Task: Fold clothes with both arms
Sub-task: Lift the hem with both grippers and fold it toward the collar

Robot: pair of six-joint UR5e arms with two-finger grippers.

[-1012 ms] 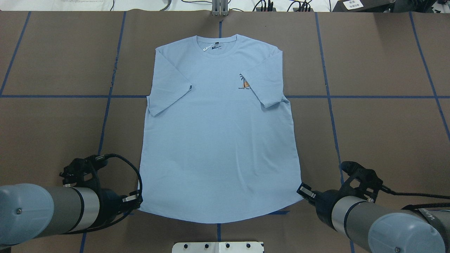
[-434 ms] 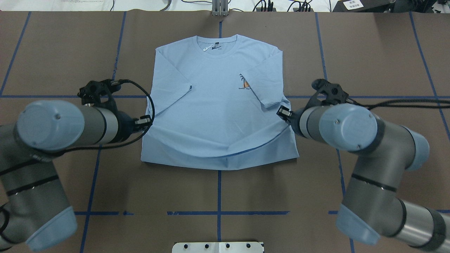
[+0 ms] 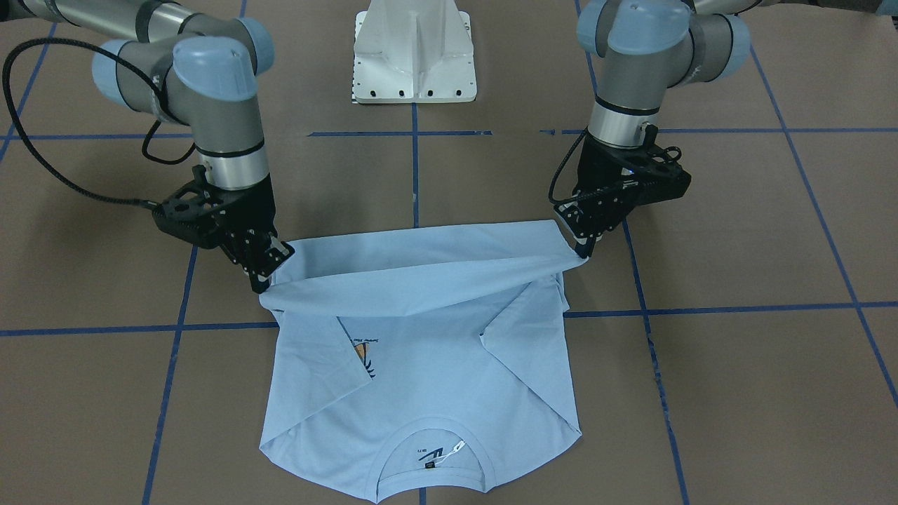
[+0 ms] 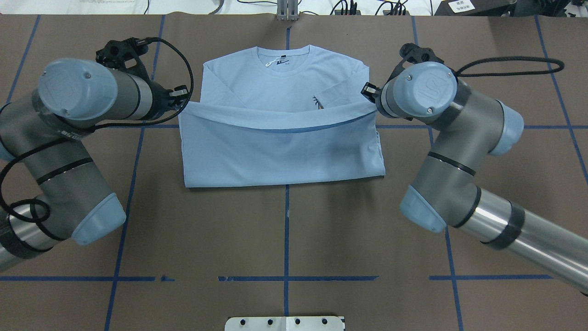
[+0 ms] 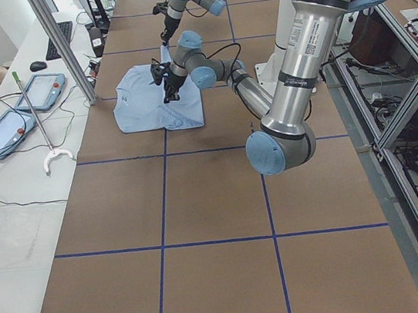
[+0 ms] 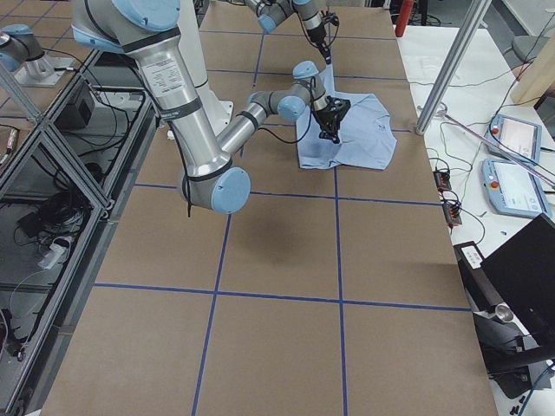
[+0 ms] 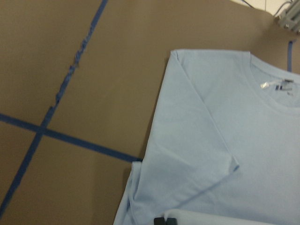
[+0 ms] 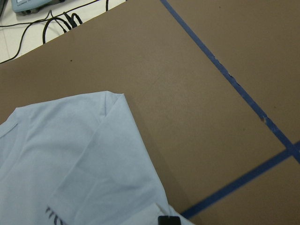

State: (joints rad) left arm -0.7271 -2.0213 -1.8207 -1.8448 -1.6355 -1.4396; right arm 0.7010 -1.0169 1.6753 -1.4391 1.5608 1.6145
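Observation:
The pale blue T-shirt (image 4: 280, 151) lies in the middle of the table, collar (image 4: 284, 57) at the far side and sleeves folded in. My left gripper (image 4: 183, 99) is shut on the left hem corner. My right gripper (image 4: 368, 91) is shut on the right hem corner. Both hold the hem (image 4: 285, 130) raised above the chest, sagging between them. The palm-tree print (image 4: 317, 102) is partly hidden by the hem. In the front-facing view the left gripper (image 3: 582, 252) and right gripper (image 3: 261, 283) stretch the lifted hem over the T-shirt (image 3: 421, 379).
The white pedestal base (image 3: 414, 56) stands at the robot's side of the table. A metal post (image 4: 287, 11) and cables line the far edge. Tablets (image 5: 36, 91) lie on the operators' side bench. Blue tape lines cross the brown table (image 4: 285, 239).
Both grippers have carried the hem from the near edge up and away from the robot, over the shirt towards the collar. The lower half now lies doubled over.

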